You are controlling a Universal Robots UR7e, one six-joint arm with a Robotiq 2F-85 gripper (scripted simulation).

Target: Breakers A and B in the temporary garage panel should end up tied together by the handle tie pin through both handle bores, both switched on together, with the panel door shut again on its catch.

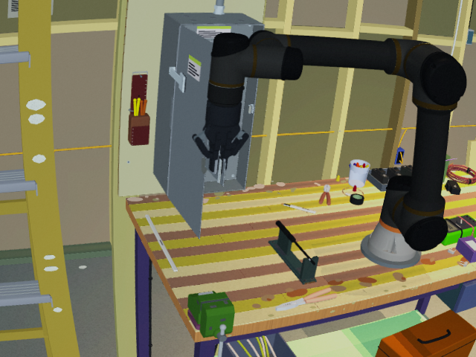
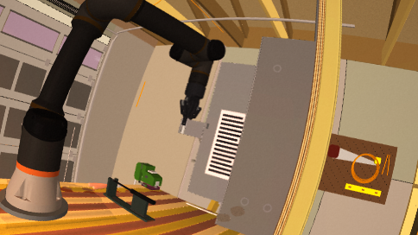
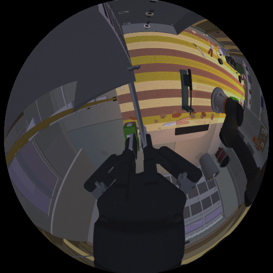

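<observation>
At the back left of the bench the grey garage panel (image 1: 215,103) hangs on the wall with its door (image 1: 182,134) swung open toward the bench front. My gripper (image 1: 218,169) points down at the door's free edge, closed on the door's flat tab (image 3: 137,122), which runs up between its fingers in the wrist camera. The breakers inside the panel are hidden behind my arm. The black handle tie pin (image 1: 295,242) lies in its dark green cradle (image 1: 294,255) in the middle of the striped bench.
The open door stands out over the bench's left part. A green vise (image 1: 211,313) sits at the front left corner, a knife (image 1: 305,299) near the front edge, pliers (image 1: 325,194) and a tape roll (image 1: 356,198) at the back. A yellow ladder (image 1: 38,176) stands left.
</observation>
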